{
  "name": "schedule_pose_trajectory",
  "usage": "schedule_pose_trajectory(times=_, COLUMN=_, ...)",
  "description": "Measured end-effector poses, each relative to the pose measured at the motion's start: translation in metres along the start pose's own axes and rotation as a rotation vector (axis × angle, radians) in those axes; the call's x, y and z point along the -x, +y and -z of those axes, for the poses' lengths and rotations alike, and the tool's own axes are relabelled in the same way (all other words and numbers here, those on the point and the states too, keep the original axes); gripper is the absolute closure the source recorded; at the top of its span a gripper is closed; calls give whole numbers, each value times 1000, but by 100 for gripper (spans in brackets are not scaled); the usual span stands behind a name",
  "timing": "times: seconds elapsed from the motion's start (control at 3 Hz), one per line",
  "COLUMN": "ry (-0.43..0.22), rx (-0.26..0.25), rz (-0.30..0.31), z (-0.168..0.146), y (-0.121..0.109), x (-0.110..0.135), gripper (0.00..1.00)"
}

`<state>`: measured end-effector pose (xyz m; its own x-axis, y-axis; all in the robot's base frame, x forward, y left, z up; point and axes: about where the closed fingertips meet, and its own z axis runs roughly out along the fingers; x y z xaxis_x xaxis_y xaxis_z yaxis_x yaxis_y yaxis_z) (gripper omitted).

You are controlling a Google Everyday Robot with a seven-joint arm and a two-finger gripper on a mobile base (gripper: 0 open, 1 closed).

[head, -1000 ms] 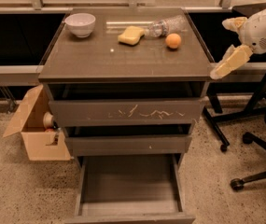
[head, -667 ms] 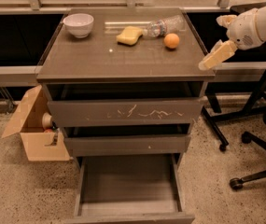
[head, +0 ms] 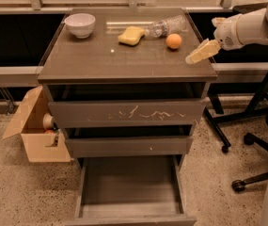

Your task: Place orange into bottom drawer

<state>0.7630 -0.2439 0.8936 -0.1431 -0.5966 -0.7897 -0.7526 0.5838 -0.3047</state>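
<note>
The orange (head: 173,41) sits on the cabinet top (head: 100,60), toward its back right. The bottom drawer (head: 129,185) is pulled out, and its smooth grey tray holds nothing. My gripper (head: 209,36) hovers over the right edge of the cabinet top, a short way right of the orange and apart from it. Its pale fingers (head: 201,51) are spread open and hold nothing.
A white bowl (head: 80,24) stands at the back left of the top. A yellow sponge (head: 130,35) lies just left of the orange, and a clear plastic bottle (head: 165,27) on its side lies just behind the orange. An open cardboard box (head: 35,134) sits on the floor at the left. Black chair legs (head: 246,121) are at the right.
My gripper has moved left, from beside the cabinet to over its right edge, closer to the orange. The orange and the drawers have not moved.
</note>
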Motion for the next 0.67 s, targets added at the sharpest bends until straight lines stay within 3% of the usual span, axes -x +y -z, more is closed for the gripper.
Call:
schedule_pose_trajectory(times=0.33, ry=0, rx=0, rz=0, z=0, y=0, x=0, gripper=0)
schedule_pose_trajectory(times=0.67, ry=-11, rx=5, rz=2, z=-22, y=-4, x=6, gripper=0)
